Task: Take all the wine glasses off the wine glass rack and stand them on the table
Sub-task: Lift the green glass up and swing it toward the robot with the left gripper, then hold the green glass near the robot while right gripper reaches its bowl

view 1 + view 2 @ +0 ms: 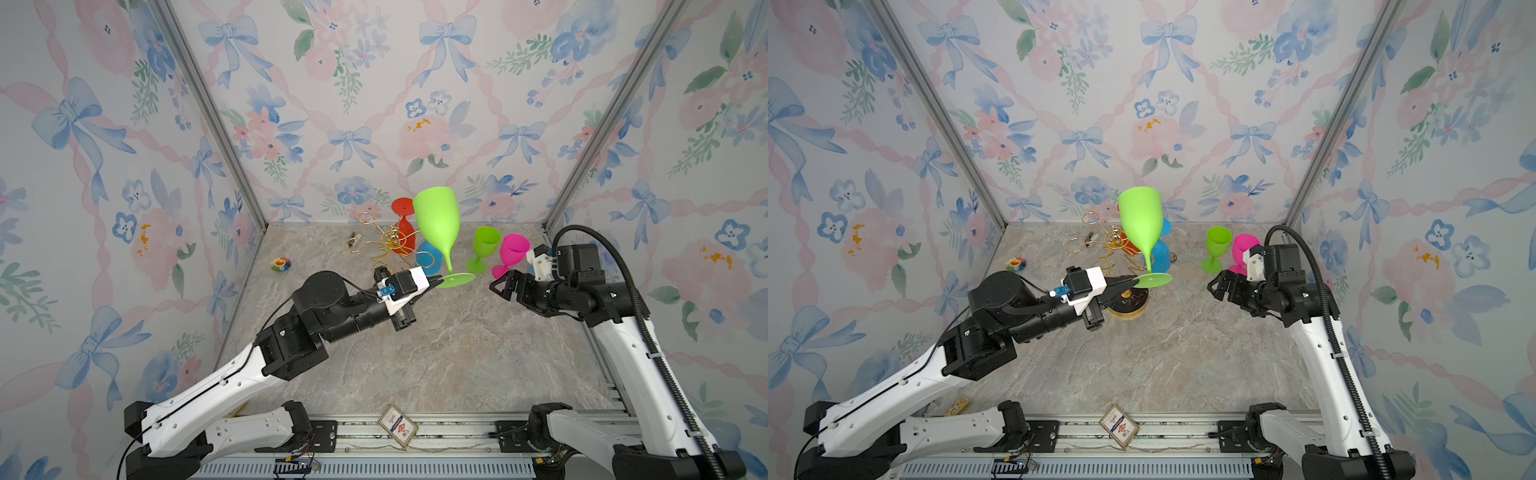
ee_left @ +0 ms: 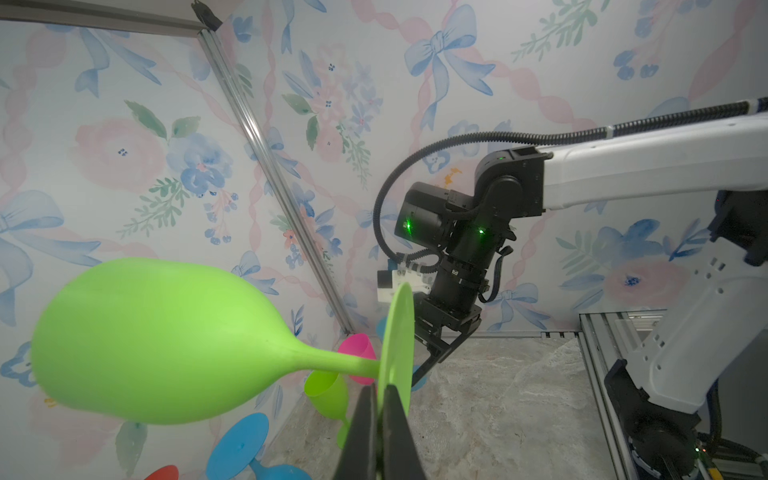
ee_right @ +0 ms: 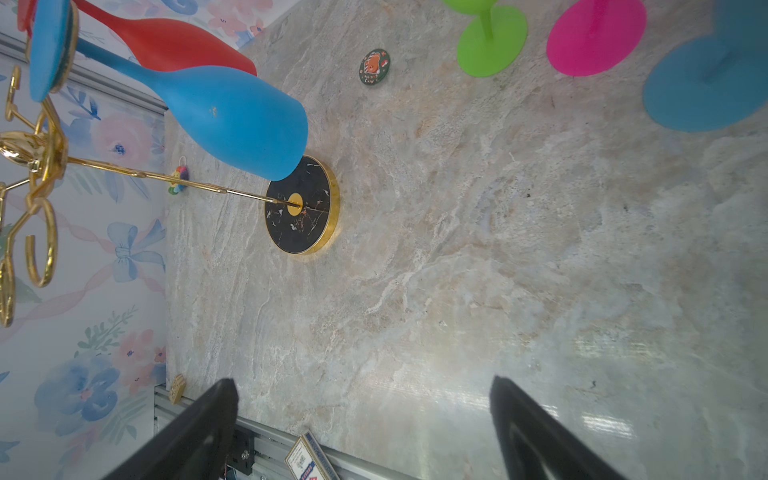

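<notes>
My left gripper (image 1: 439, 281) (image 1: 1135, 283) (image 2: 380, 401) is shut on the rim of the foot of a big lime-green wine glass (image 1: 438, 220) (image 1: 1140, 220) (image 2: 158, 340). The glass is held upright in the air, with no wire touching it in the left wrist view. The gold wine glass rack (image 1: 390, 245) (image 1: 1111, 245) stands just left of it on its round black base (image 1: 1128, 305) (image 3: 301, 205). A red glass (image 1: 403, 232) (image 3: 174, 45) and a blue glass (image 1: 427, 257) (image 3: 232, 120) hang upside down from it. My right gripper (image 1: 500, 286) (image 1: 1217, 284) (image 3: 361, 386) is open and holds nothing, to the right of the held glass.
A small green glass (image 1: 484, 245) and a pink glass (image 1: 513, 249) stand upright at the back right, near my right wrist. A flower toy (image 1: 280, 264) lies at the left wall, a round badge (image 3: 374, 66) behind the rack, and a card box (image 1: 398, 426) on the front rail.
</notes>
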Tool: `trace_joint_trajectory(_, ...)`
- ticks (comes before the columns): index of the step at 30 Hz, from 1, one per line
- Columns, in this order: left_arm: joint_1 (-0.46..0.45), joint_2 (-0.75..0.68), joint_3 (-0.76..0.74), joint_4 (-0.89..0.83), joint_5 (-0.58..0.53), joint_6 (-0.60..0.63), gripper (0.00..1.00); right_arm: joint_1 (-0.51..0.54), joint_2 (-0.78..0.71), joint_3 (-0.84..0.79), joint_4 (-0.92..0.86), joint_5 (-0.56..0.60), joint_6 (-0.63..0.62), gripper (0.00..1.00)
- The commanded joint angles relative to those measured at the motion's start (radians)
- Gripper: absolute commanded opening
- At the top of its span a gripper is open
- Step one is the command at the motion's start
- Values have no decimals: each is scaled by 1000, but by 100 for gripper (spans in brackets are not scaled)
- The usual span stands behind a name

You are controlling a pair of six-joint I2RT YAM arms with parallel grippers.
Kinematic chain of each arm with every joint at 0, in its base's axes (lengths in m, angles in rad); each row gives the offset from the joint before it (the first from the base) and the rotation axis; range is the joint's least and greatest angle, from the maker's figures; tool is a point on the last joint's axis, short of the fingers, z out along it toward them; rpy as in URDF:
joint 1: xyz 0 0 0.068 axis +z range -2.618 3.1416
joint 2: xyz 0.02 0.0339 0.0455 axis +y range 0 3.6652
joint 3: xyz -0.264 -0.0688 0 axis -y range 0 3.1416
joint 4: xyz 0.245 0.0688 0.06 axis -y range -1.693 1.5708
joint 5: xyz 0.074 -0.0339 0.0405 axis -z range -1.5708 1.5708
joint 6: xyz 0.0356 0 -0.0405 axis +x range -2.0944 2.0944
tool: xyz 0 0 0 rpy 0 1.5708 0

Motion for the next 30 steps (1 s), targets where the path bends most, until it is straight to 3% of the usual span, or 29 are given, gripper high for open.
trace_joint_trajectory(1,-108,32,-29,15,-260,198,0,-14,-20,59,-87,24,-11,97)
trace_joint_trajectory(5,-234,66,-75,19,-425,296,0,-28,-9,120,-185,53,-37,97)
trace_joint_trajectory(9,-289,68,-148,68,-523,347,0,-54,14,165,-270,70,-26,97)
trace_joint_trajectory(14,-336,58,-268,199,-632,441,0,-104,62,230,-348,3,21,97)
trace_joint_trajectory(20,-356,61,-419,374,-704,591,0,-122,112,263,-376,-87,84,98)
trace_joint_trajectory(25,-370,101,-472,410,-764,680,0,-140,114,257,-390,-141,154,99)
trace_joint_trajectory(30,-369,103,-546,508,-743,720,0,-159,125,296,-426,-170,185,98)
